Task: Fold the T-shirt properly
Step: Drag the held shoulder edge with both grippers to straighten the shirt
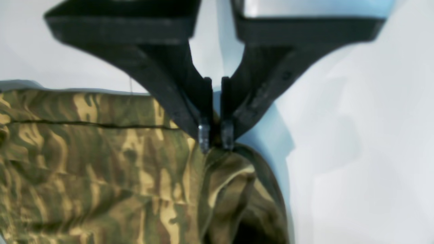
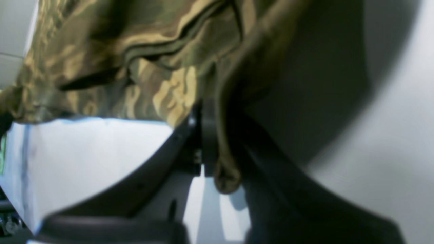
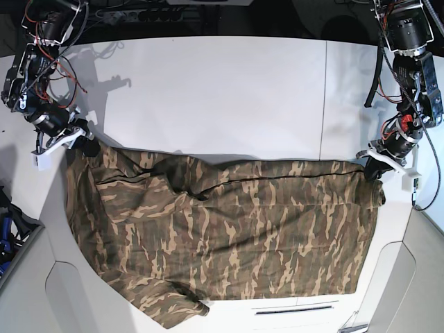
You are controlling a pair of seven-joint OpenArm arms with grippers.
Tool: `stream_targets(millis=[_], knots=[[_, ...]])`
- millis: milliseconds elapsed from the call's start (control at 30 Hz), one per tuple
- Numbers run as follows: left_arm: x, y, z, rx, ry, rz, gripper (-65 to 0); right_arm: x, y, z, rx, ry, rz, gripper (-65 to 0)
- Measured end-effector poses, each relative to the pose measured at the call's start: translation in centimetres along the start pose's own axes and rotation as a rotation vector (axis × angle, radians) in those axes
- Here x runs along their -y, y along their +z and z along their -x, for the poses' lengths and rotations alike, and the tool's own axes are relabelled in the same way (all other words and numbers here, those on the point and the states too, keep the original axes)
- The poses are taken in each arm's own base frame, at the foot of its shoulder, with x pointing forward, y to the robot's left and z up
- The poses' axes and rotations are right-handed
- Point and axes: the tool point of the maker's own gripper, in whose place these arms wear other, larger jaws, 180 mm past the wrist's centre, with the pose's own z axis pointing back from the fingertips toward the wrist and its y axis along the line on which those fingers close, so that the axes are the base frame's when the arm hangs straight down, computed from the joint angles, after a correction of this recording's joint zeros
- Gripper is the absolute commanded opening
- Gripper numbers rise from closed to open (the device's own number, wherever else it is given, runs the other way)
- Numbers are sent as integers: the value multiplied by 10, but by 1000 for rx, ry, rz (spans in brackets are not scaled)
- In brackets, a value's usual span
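The camouflage T-shirt (image 3: 229,229) lies spread wide over the white table (image 3: 222,90), its far edge folded over along a dark seam. My left gripper (image 1: 216,139) is shut on the shirt's right far corner (image 1: 223,169), seen in the base view at the right edge (image 3: 373,168). On the opposite side my right gripper (image 2: 212,135) is shut on a bunched fold of cloth (image 2: 225,176) at the shirt's left far corner (image 3: 78,146). In the right wrist view the cloth (image 2: 135,61) is lifted and drapes away from the jaws.
A seam in the table surface (image 3: 323,97) runs front to back right of centre. Cables and arm bases (image 3: 41,41) sit at the back left, the other arm's base (image 3: 409,41) at the back right. The shirt's near corner (image 3: 187,312) stops short of the table's front edge.
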Motion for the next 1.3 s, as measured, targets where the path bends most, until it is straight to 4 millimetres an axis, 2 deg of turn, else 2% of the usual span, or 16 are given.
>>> stream_targets(millis=[167,333,467,567,867,1100,1300], knots=[[-8,16,6,2,5,-18,-650,-1,20,16,-8,40,21,-650],[-11,44,11,11,3,-30,-650,-2,41,30,-12,60,38,-650],[-6,64,8,30,-44,-30,-650,-1,57,38,-9,72,58,-650],[0,74,13,17,-76,-22,-650,0,66,46,-24,83,72,-650],[1,88,36,-54,-93,-27,-650,3,82,77,-83,66,87,-650],[9,98,38,-60,-122,-15,-650,3,92,88,-109,11,69,-650],[17,109,46,-81,-147,-5,-650,11,104,88,-103,-25,81,-650]])
